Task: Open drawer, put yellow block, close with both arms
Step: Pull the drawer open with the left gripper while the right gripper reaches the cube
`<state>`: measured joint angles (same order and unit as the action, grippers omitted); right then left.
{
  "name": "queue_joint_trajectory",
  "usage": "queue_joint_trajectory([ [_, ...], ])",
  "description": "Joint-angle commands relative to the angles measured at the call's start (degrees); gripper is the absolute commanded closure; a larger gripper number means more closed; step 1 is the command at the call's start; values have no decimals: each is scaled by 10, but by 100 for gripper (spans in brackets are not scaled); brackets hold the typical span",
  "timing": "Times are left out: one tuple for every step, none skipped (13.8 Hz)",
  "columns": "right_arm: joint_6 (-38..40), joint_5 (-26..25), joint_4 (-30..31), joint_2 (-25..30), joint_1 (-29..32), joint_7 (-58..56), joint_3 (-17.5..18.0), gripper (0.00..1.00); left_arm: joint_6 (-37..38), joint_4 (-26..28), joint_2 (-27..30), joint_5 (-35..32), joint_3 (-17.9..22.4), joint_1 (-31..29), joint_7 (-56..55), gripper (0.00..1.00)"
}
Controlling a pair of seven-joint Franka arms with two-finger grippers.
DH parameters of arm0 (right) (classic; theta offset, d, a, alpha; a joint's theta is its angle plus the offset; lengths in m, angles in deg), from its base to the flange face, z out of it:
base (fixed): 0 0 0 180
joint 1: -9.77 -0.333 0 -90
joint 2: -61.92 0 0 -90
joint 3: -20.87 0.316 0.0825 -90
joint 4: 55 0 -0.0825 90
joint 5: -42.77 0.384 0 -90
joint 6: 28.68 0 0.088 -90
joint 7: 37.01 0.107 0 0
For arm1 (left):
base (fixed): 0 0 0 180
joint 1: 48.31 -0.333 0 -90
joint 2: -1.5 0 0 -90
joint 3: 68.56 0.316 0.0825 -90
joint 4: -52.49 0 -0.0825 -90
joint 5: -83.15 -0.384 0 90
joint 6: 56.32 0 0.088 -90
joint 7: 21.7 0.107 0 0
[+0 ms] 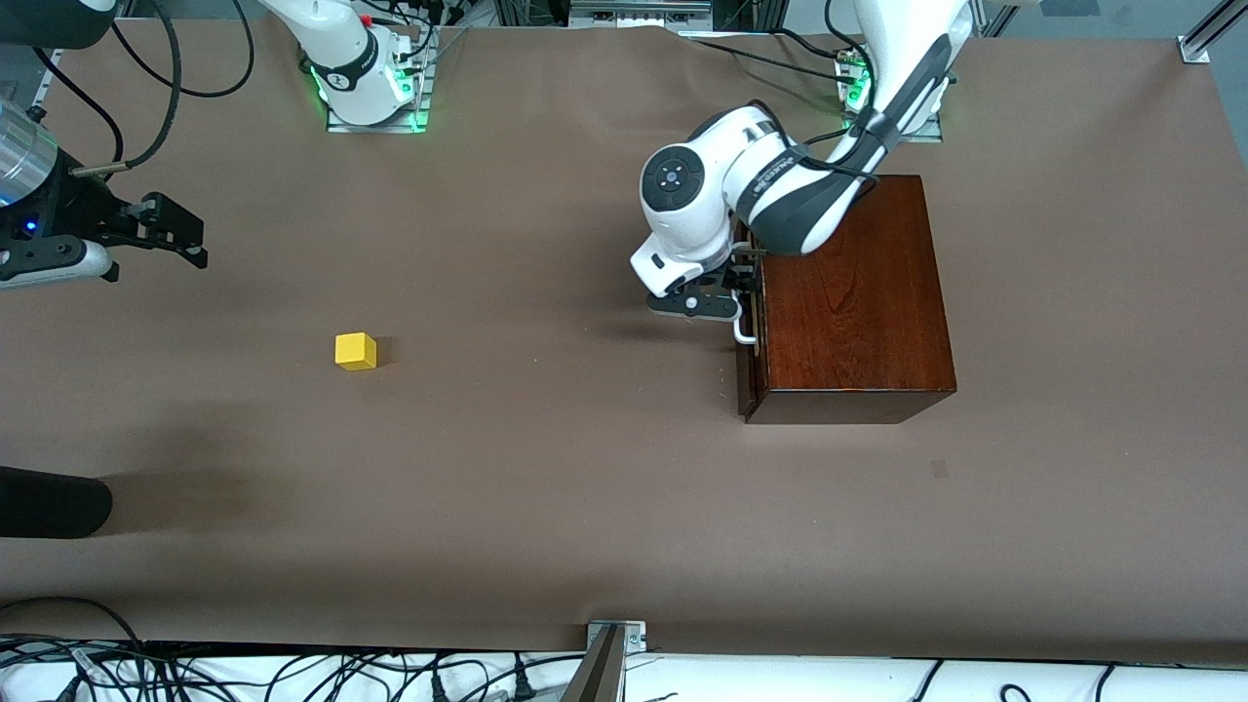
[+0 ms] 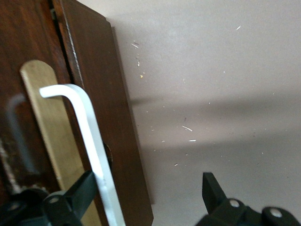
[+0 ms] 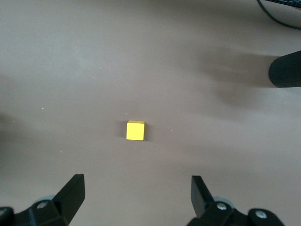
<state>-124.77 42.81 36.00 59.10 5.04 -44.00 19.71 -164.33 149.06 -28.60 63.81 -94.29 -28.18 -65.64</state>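
The dark mahogany box (image 1: 853,302) stands toward the left arm's end of the table. Its drawer front (image 1: 746,322) looks shut, flush with the box. My left gripper (image 1: 736,290) is at the white bar handle (image 1: 744,330). In the left wrist view the left gripper (image 2: 146,190) is open, and the handle (image 2: 89,136) lies between the fingers, right beside one finger (image 2: 82,190). The yellow block (image 1: 356,351) sits on the bare table toward the right arm's end. My right gripper (image 1: 200,244) hangs open and empty in the air above the table. In the right wrist view the right gripper (image 3: 136,193) is well above the block (image 3: 135,130).
A black cylinder-like object (image 1: 49,502) pokes in at the right arm's end, nearer the front camera than the block; it also shows in the right wrist view (image 3: 284,70). Brown table surface (image 1: 546,468) stretches between block and box.
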Motion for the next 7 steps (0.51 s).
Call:
queue_joint_trajectory([
  [6,19,-17,-25,6,3,3,0,-10,1,-8,-27,0,3,-13,0],
  [9,25,-17,-31,8,0,2,0,-10,1,-13,-27,0,2,-14,0],
  [10,26,-17,-37,8,0,2,0,-11,1,-15,-28,0,2,-13,0],
  [10,25,-18,-43,6,-3,2,0,-13,1,-17,-28,0,3,-15,0],
  [10,19,-16,-46,4,1,2,0,-19,1,-18,-28,0,4,-22,0],
  [10,17,-17,-52,3,-4,2,0,-24,-1,-22,-28,-1,8,-26,0],
  [10,20,-17,-54,5,-4,2,0,-30,-5,-26,-27,-1,13,-28,0],
])
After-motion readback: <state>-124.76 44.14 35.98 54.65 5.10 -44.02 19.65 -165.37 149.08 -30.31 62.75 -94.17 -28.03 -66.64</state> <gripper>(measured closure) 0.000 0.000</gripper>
